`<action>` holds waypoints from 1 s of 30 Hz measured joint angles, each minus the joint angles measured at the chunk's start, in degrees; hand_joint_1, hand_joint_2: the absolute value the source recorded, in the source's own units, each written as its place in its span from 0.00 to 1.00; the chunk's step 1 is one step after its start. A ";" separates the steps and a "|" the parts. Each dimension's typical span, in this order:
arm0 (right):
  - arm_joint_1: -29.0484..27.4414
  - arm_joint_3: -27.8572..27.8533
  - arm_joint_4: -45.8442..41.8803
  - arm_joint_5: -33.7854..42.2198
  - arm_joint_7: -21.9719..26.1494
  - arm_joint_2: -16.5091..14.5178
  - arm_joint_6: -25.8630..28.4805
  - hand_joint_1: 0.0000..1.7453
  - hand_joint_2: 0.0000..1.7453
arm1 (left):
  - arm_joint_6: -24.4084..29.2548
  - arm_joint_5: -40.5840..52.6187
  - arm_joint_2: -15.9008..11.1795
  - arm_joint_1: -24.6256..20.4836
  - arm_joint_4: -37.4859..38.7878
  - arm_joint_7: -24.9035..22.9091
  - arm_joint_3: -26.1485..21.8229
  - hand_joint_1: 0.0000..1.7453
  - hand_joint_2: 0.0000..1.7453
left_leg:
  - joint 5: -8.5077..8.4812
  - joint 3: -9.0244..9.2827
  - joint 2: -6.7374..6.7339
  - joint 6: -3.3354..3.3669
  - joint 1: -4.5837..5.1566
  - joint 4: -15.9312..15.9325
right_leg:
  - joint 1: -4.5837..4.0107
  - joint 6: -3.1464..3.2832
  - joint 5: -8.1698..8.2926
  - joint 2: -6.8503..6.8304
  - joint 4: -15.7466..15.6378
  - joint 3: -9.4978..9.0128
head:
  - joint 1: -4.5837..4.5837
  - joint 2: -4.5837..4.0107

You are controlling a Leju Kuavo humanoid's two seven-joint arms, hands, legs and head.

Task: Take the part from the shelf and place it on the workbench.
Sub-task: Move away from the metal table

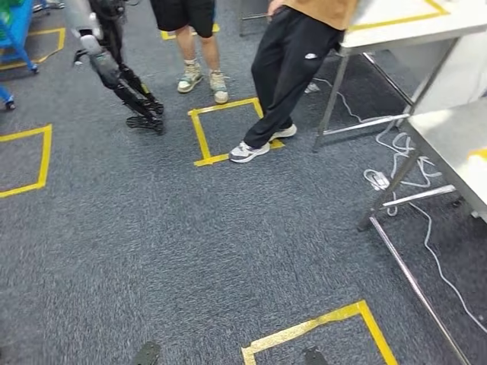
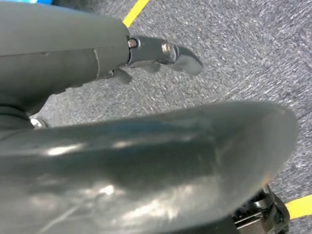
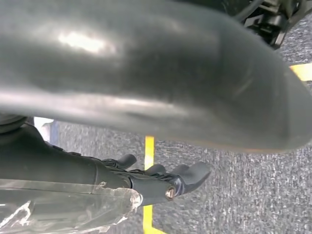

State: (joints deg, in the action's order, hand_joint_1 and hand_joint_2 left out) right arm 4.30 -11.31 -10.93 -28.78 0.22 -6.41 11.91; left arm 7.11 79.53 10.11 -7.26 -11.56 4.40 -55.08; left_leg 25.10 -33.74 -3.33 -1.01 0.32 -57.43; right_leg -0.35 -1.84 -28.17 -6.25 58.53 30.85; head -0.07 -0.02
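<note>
My left hand [image 2: 162,51] hangs over grey carpet, its dark fingers [image 2: 184,58] stretched out and the thick thumb [image 2: 184,161] well apart, with nothing between them. Over the carpet my right hand [image 3: 173,180] hangs the same way, fingers [image 3: 195,173] straight, thumb [image 3: 184,83] spread wide. A clear crinkled film [image 3: 69,207] lies along the right hand's side; I cannot tell what it is. In the head view a white workbench [image 1: 453,144] stands at the right, with a second white table [image 1: 402,26] behind it. A blue frame [image 1: 14,30] stands at the far left.
Two people stand ahead, one in black trousers [image 1: 281,68] leaning on the far table, one in shorts [image 1: 198,46]. Another dark robot's legs [image 1: 129,87] stand at the left. White cables [image 1: 402,163] trail under the workbench. Yellow tape squares [image 1: 224,129] mark the carpet.
</note>
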 joint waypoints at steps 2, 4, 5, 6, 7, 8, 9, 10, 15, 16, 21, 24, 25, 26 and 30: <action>0.22 -0.07 -0.03 0.05 -0.01 0.01 0.02 0.00 0.00 | -0.04 -0.10 -0.02 0.37 0.00 0.03 -0.06 0.00 0.00 | -0.13 0.01 1.28 0.65 -0.17 0.07 | 0.23 -0.64 -0.54 0.38 0.24 -0.11 | -0.18 0.00; 0.26 -0.19 -0.05 0.14 -0.01 0.01 0.01 0.00 0.00 | -0.06 -0.19 -0.01 0.48 0.00 0.04 -0.11 0.00 0.00 | -0.29 0.10 2.49 1.32 -0.42 0.22 | 0.54 -1.17 -2.79 3.22 3.96 1.51 | -0.45 0.00; 0.18 -0.28 -0.04 0.19 -0.02 0.01 0.01 0.00 0.00 | -0.07 -0.21 0.02 0.44 0.00 0.05 -0.13 0.00 0.00 | -0.29 0.09 3.14 1.55 -0.43 0.22 | 0.59 -1.28 -4.53 4.72 7.61 3.22 | -0.64 0.00; 0.02 -0.38 -0.04 0.24 -0.05 0.01 0.00 0.00 0.00 | -0.09 -0.21 0.05 0.39 0.00 0.06 -0.13 0.00 0.00 | -0.29 0.07 3.87 1.73 -0.42 0.22 | 0.59 -1.35 -6.13 5.49 11.59 5.24 | -0.73 0.00; -0.16 -0.48 -0.04 0.26 -0.08 0.01 -0.01 0.00 0.00 | -0.12 -0.21 0.06 0.40 0.00 0.07 -0.14 0.00 0.00 | -0.29 0.08 4.68 1.79 -0.41 0.22 | 0.58 -1.38 -7.06 5.85 14.73 6.97 | -0.79 -0.01; -0.31 -0.58 -0.04 0.29 -0.11 0.01 -0.01 0.00 0.00 | -0.14 -0.22 0.05 0.48 0.00 0.08 -0.15 0.00 0.00 | -0.28 0.11 5.49 1.80 -0.40 0.22 | 0.58 -1.37 -6.97 6.03 16.16 7.97 | -0.84 -0.01; -0.41 -0.69 -0.04 0.31 -0.13 0.01 -0.02 0.00 0.00 | -0.17 -0.22 0.03 0.56 0.00 0.08 -0.16 0.00 0.00 | -0.30 0.15 6.30 1.77 -0.41 0.21 | 0.62 -1.33 -5.77 6.14 15.32 7.88 | -0.85 -0.01; -0.43 -0.80 -0.04 0.33 -0.14 0.01 -0.04 0.00 0.00 | -0.22 -0.22 0.03 0.62 0.00 0.08 -0.17 0.00 0.00 | -0.33 0.22 7.12 1.71 -0.43 0.21 | 0.71 -1.26 -3.76 6.45 12.43 6.75 | -0.86 -0.01; -0.34 -0.99 -0.02 0.35 -0.13 -0.04 -0.22 0.00 0.00 | -0.36 -0.14 0.01 0.59 0.00 0.08 -0.17 0.00 0.00 | -0.67 -0.15 10.37 0.24 -0.52 0.08 | 1.26 -0.44 0.80 10.80 0.63 1.35 | -0.82 -0.01; -0.30 -1.01 -0.02 0.35 -0.13 -0.06 -0.24 0.00 0.00 | -0.35 -0.12 -0.02 0.72 0.00 0.08 -0.18 0.00 0.00 | -0.86 -0.29 10.85 -0.11 -0.69 0.26 | 1.15 -0.02 0.96 10.21 0.62 1.34 | -0.80 -0.01; -0.60 -1.17 -0.02 0.29 -0.07 -0.09 -0.27 0.00 0.00 | -0.28 -0.10 -0.02 0.70 0.00 0.09 -0.19 0.00 0.00 | 4.90 -5.16 5.05 -1.05 -0.47 -9.46 | 0.85 1.50 1.37 6.52 0.08 1.21 | -0.16 -0.01; -0.74 -1.29 -0.02 0.26 -0.09 -0.09 -0.32 0.00 0.00 | -0.25 -0.07 -0.01 0.80 0.00 0.08 -0.19 0.00 0.00 | 5.99 -7.62 4.15 -1.21 -0.49 -14.87 | 0.66 1.71 1.20 3.96 0.08 1.19 | -0.14 -0.01; -0.69 -1.30 -0.02 0.25 -0.09 -0.10 -0.33 0.00 0.00 | -0.25 -0.03 -0.02 0.89 0.00 0.08 -0.19 0.00 0.00 | 4.48 -6.45 3.81 -1.17 -0.49 -12.82 | 0.66 1.66 1.14 3.26 0.08 1.13 | -0.13 -0.01; -0.64 -1.30 -0.02 0.23 -0.08 -0.10 -0.34 0.00 0.00 | -0.24 0.01 -0.03 0.91 0.00 0.08 -0.19 0.00 0.00 | 2.65 -4.51 2.93 -1.07 -0.46 -9.42 | 0.66 1.55 1.06 2.59 0.09 1.01 | -0.12 -0.01; -0.61 -1.34 -0.02 0.10 -0.03 -0.10 -0.34 0.00 0.00 | -0.13 0.08 -0.03 0.50 0.00 0.08 -0.19 0.00 0.00 | 0.24 0.46 -0.87 -0.13 0.08 0.00 | -0.06 0.48 0.38 0.17 0.24 0.55 | -0.15 0.00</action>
State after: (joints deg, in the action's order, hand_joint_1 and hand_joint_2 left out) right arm 3.69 -12.65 -10.95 -28.68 0.19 -6.51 11.57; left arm 6.98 79.60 10.08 -6.76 -11.56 4.48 -55.28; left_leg 25.34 -33.28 -4.20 -1.14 0.40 -57.43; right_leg -0.41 -1.36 -27.79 -6.08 58.77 31.40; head -0.22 -0.02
